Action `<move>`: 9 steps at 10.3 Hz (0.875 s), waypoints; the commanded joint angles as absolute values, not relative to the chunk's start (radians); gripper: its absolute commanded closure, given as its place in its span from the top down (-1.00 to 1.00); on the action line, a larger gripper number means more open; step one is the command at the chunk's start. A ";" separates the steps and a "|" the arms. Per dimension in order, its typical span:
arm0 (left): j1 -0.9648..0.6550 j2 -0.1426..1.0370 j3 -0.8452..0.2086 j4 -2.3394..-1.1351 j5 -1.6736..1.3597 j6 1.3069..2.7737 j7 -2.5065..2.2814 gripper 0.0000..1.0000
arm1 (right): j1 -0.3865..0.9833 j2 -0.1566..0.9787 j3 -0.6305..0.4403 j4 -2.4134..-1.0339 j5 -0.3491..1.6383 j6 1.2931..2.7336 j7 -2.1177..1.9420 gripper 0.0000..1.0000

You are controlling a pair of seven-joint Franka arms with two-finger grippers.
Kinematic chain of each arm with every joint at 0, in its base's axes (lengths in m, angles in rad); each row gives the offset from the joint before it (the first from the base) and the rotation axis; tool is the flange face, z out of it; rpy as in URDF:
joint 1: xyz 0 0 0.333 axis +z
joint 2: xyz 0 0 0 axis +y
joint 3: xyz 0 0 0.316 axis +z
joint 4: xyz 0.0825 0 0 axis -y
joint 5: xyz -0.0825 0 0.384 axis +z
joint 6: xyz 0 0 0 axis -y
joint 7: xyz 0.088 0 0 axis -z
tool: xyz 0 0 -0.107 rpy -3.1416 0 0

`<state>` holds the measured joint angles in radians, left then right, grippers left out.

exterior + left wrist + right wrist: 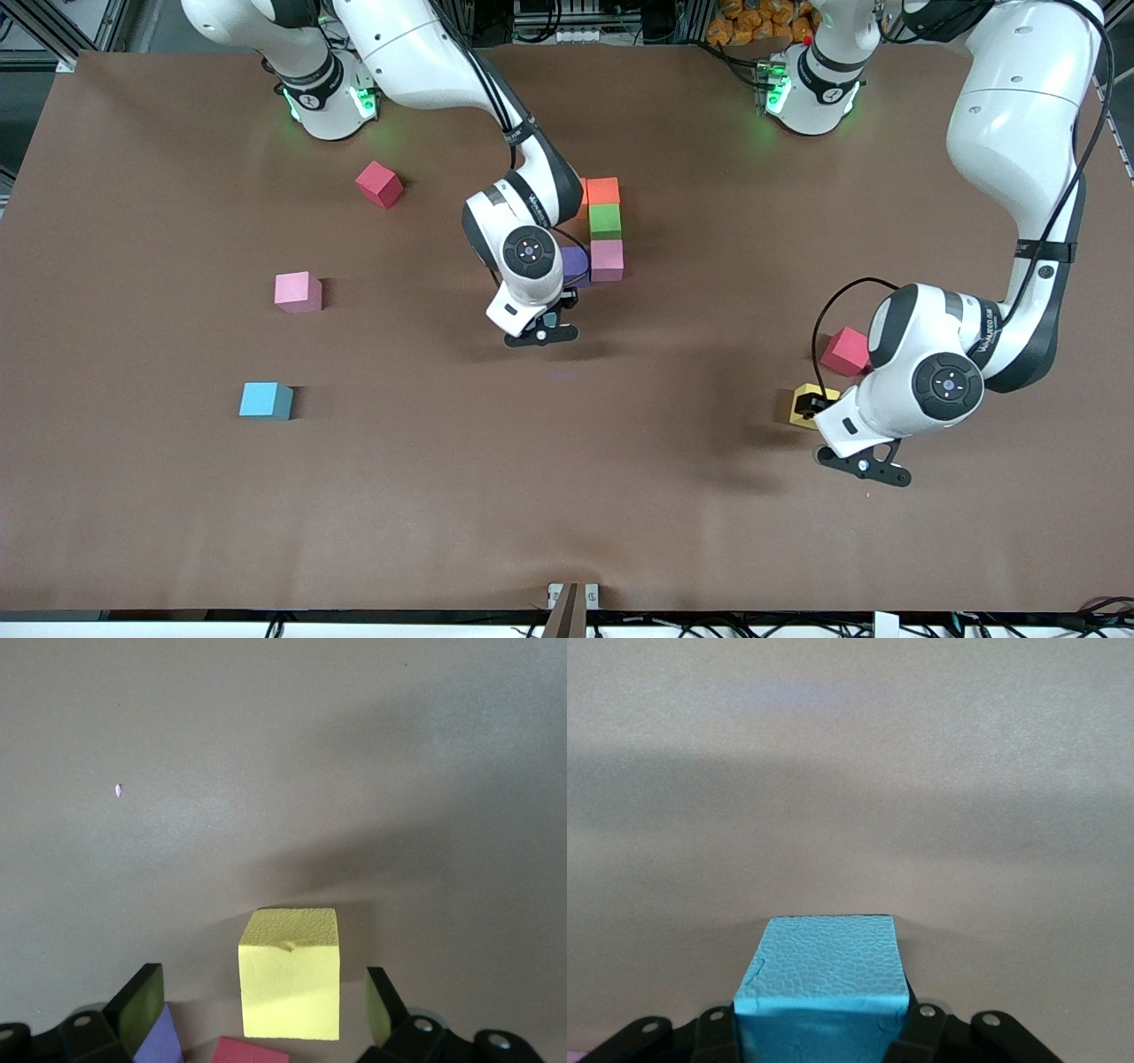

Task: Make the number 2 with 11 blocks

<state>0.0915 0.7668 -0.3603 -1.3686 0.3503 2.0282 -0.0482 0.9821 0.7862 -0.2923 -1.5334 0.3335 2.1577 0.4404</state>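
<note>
So far the number 2 (pixel 598 239) is a short run of matte foam cubes mid-tabletop (pixel 177 514): orange, green, pink and purple touching. Loose blocks: two red, one pink (pixel 298 291), one light blue (pixel 266 400), one yellow block (pixel 291 973). The left gripper (pixel 266 1014) hangs open above the yellow one. The right gripper (pixel 824 1032), just beside the purple cube, clamps another light blue block (pixel 824 988).

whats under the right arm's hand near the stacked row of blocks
Its right gripper is shut on a light blue block. A purple block peeks out beside the pink block; anything else under the wrist is covered.
</note>
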 commanded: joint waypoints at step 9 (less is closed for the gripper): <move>0.115 0.767 -0.362 -1.466 0.328 2.060 -0.215 1.00 | 1.008 0.710 -0.299 -1.624 0.337 2.172 0.434 -1.00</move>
